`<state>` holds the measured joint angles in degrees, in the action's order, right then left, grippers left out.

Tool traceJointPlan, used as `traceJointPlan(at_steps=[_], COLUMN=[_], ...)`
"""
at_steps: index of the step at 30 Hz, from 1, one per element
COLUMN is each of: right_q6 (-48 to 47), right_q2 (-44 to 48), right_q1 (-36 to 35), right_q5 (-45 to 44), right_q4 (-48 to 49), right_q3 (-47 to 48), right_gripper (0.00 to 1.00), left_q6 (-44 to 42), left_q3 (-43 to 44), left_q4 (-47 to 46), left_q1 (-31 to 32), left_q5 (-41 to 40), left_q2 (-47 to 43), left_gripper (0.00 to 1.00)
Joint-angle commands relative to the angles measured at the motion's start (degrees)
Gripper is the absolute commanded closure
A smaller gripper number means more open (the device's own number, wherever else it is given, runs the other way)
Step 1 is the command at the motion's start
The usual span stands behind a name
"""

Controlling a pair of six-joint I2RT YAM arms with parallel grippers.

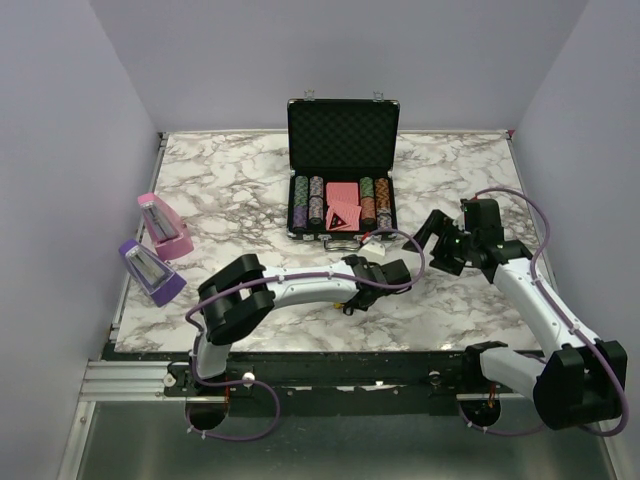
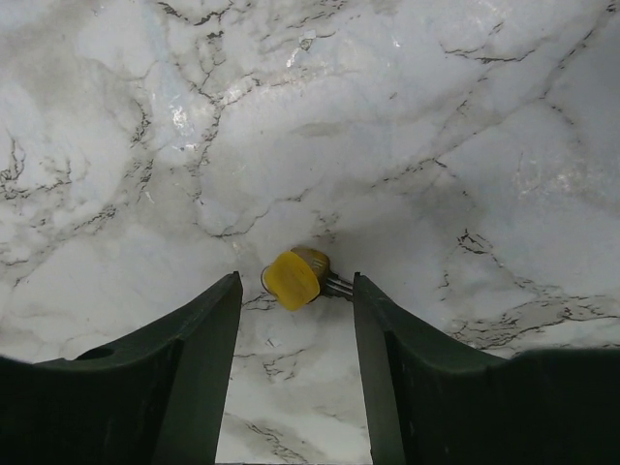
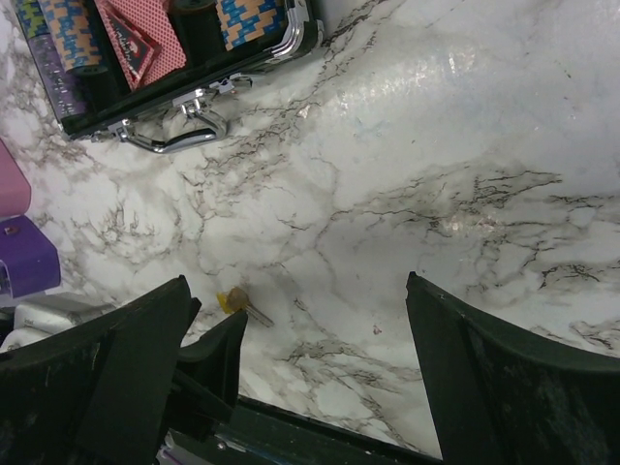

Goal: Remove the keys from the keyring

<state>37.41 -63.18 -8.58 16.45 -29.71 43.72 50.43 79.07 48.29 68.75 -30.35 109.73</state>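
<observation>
Down at the tabletop, the left gripper [image 2: 295,278] stands with its two dark fingers [image 2: 208,339] parted and nothing between the pads. The keyring [image 2: 290,282], a small yellow tag, lies flat on the surface just ahead of the fingertips, in line with the gap and touching neither finger. A thin silver shaft of the keys [image 2: 338,285] pokes out from under the tag toward the finger on the right of that view; how many keys there are I cannot tell. The right wrist view shows the same yellow tag [image 3: 231,299] with a key [image 3: 260,316] trailing from it, close beside a left fingertip.

Off to the left gripper's right, and a little farther from the bases, the right gripper [image 3: 297,283] hangs above bare surface with its jaws spread wide, holding nothing.

Around both lies a marble-patterned table [image 1: 480,180], white with grey and dark veins and glossy enough to catch glare. Beyond the left gripper sits an open black case [image 1: 343,130], its lid upright, with rows of chips [image 1: 308,200] and red cards [image 1: 342,193] inside and a silver handle [image 3: 179,136] on its near wall. Well away on the left gripper's left, at the table's edge, rest a pink holder [image 1: 165,225] and a purple holder [image 1: 150,270]. Plain pale lavender walls [image 1: 340,50] close the table in on three sides.
</observation>
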Motion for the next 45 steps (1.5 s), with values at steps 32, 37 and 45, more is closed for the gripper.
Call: traceJointPlan(at_steps=[32,37,45], right_q6=[-1.0,-1.0,-1.2], right_q2=[-1.5,-1.6,-0.9], right_q1=[-0.4,-0.4,-0.4], right_q5=[2.7,3.1,8.0], right_q4=[2.5,2.5,3.3], right_q3=[-2.4,-2.6,-1.5], right_gripper=[0.00,0.00,0.00], left_q6=[-0.1,0.5,1.2], left_q3=[2.7,3.5,3.4], left_q4=[0.5,2.2,4.9], left_q1=[0.9,1.3,2.2], left_q5=[-3.8,-4.9,-7.7], left_q2=[2.3,1.7,-3.1], left_gripper=[0.89,1.00,1.00])
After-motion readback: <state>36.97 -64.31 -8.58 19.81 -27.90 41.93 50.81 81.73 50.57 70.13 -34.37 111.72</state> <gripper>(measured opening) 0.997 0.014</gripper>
